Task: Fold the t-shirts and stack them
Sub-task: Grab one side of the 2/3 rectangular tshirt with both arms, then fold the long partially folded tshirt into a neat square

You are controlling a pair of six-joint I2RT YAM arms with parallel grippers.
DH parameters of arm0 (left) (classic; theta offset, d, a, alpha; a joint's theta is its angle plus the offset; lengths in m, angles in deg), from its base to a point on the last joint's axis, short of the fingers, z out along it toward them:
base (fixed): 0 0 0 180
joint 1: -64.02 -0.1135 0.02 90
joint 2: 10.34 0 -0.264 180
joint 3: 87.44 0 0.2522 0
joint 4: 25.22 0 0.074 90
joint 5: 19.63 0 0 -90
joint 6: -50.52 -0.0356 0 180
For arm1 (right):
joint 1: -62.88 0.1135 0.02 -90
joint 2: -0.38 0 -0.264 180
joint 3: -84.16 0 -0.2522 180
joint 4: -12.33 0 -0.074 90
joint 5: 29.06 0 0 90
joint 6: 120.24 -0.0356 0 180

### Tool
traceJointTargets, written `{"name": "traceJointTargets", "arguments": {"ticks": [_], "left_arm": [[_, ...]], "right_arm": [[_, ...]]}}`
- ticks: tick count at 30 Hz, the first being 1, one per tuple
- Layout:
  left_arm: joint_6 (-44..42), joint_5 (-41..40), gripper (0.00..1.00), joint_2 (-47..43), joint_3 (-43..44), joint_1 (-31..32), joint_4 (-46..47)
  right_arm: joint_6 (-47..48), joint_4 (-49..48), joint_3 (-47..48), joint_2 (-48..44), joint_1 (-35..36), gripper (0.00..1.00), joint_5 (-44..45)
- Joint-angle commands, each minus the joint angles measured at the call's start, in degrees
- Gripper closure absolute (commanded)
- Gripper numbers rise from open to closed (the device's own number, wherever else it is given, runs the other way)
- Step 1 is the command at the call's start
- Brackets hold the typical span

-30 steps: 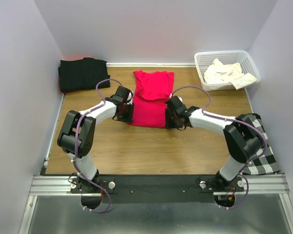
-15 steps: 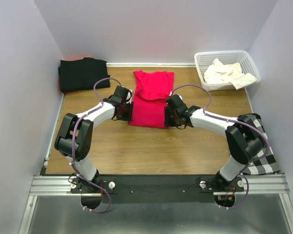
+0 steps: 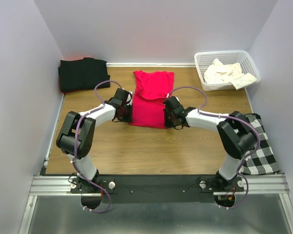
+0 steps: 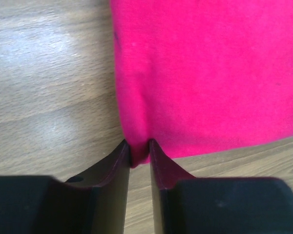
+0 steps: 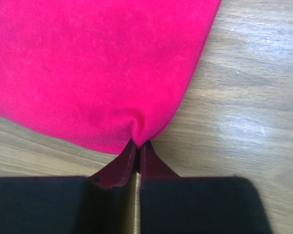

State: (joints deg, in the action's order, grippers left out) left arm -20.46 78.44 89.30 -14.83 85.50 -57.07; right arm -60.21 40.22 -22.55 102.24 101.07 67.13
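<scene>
Crimson t-shirt [image 3: 150,100]: partly folded, flat at mid-desk [image 3: 136,146]. Within the last second both end effectors have been closing. The left end effector [image 4: 140,155] pinches the near-left corner and the right end effector [image 5: 137,145] the near-right, with fabric puckered at each. Judged ready to lift the hem for the next fold. Black t-shirt [image 3: 83,73]: folded, far-left corner. White basket [image 3: 223,52]: holds the crumpled cream t-shirt [image 3: 227,72].

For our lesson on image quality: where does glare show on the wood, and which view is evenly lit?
Left wrist: pale glare on the table left of the red t-shirt. Right wrist: glare right of it. Top external: evenly lit.
</scene>
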Motion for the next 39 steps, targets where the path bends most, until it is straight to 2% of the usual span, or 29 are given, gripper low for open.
{"name": "traceJointTargets", "arguments": {"ticks": [1, 2, 3, 7, 17, 26, 35, 39], "left_arm": [[-0.48, 0.80, 0.91, 1.00, -0.84, -0.29, 1.65], [-0.66, 0.89, 0.97, 1.00, -0.75, -0.29, 1.56], [-0.92, 0.89, 1.00, 1.00, -0.75, -0.29, 1.39], [-1.89, 0.54, 1.00, -0.75, -1.37, -0.29, -0.28], [-3.29, -0.78, 1.00, -12.88, -0.41, -0.29, -9.15], [-2.77, -1.57, 1.00, -21.40, 5.04, -0.20, -18.12], [-1.10, -2.45, 1.00, -27.82, 5.49, 0.58, -24.36], [-0.22, -2.80, 1.00, -29.32, 6.19, 0.67, -25.07]], "right_arm": [[0.09, -1.30, -0.46, 1.15, 0.04, 0.99, -2.06], [0.09, -1.30, -0.64, 0.45, 0.04, 0.99, -1.98], [0.09, -1.30, -1.34, 0.01, 0.04, 0.99, -2.06], [0.27, -0.69, -3.44, -3.42, 0.04, 0.99, -2.59], [0.01, 6.34, -6.97, -15.11, 0.04, 0.99, -3.38], [0.80, 15.48, -3.37, -24.07, 0.04, 0.99, -2.68], [-0.61, 21.28, -2.93, -30.75, 0.04, 0.99, -4.70], [-1.05, 22.69, -1.97, -32.87, 0.04, 0.99, -2.51]]}}
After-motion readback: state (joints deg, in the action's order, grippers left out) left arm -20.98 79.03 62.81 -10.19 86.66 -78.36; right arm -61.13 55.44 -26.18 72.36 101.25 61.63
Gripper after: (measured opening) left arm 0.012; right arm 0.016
